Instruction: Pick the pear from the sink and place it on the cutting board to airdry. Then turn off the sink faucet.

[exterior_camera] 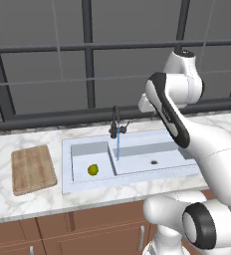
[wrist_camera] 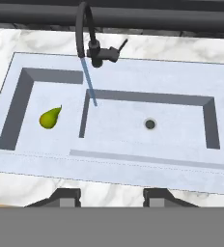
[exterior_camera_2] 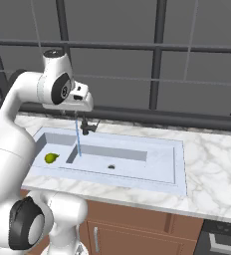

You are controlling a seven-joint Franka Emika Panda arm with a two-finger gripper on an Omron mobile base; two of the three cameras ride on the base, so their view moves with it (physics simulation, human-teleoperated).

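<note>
A small yellow-green pear [exterior_camera: 92,170] [exterior_camera_2: 50,158] [wrist_camera: 49,117] lies in the left basin of the pale sink [exterior_camera: 137,179] [wrist_camera: 133,169]. The dark gooseneck faucet [exterior_camera: 115,122] [exterior_camera_2: 86,127] [wrist_camera: 87,34] stands at the sink's back rim, and a thin blue stream of water [wrist_camera: 89,82] runs from it into the right basin, just right of the divider. The wooden cutting board [exterior_camera: 33,168] lies flat on the counter left of the sink. My gripper [wrist_camera: 111,198] hangs high above the sink's front rim, looking down, open with nothing between its fingers.
The right basin has a dark drain hole [wrist_camera: 150,124]. Marble counter [exterior_camera_2: 212,164] stretches to the right of the sink. A dark window frame [exterior_camera: 90,60] rises behind the counter. Brown cabinet doors [exterior_camera: 87,234] run below the front edge.
</note>
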